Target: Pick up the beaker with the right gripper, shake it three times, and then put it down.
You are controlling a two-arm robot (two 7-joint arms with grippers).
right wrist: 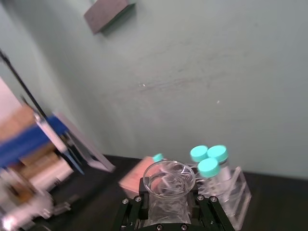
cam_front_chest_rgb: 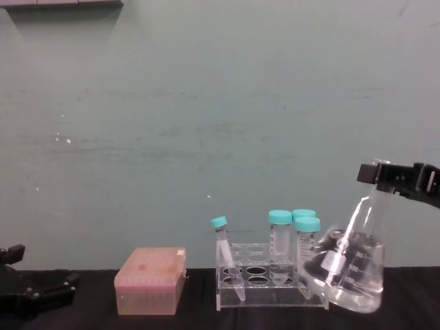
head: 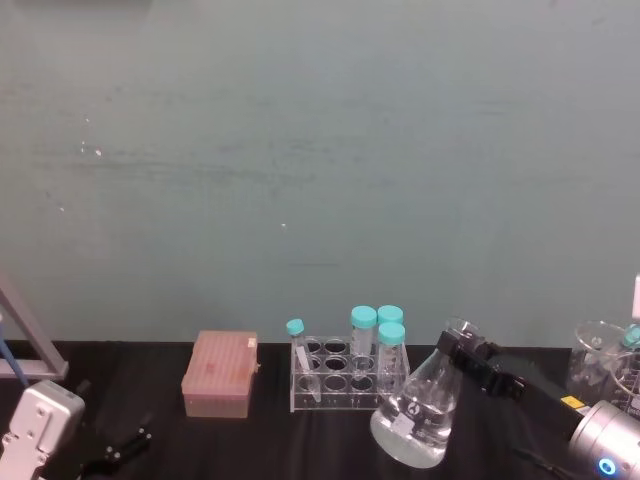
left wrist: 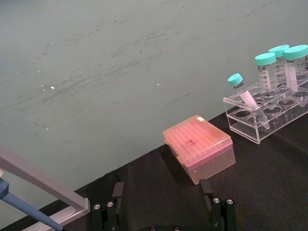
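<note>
The right gripper [cam_front_chest_rgb: 386,175] is pinching the neck of the beaker [cam_front_chest_rgb: 347,275]. The beaker is held tilted, with its wide base just beside the clear rack [cam_front_chest_rgb: 261,289] holding 4 teal-capped tubes [cam_front_chest_rgb: 280,237]. The left gripper [left wrist: 161,192] rests low at the left, near the pink tip box [left wrist: 199,147], with its fingers spread apart.

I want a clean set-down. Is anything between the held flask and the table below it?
Nothing visible lies beneath the tilted clear glass conical flask, held at its neck by the black right gripper. The clear plastic tube rack stands close on its left, though.
</note>
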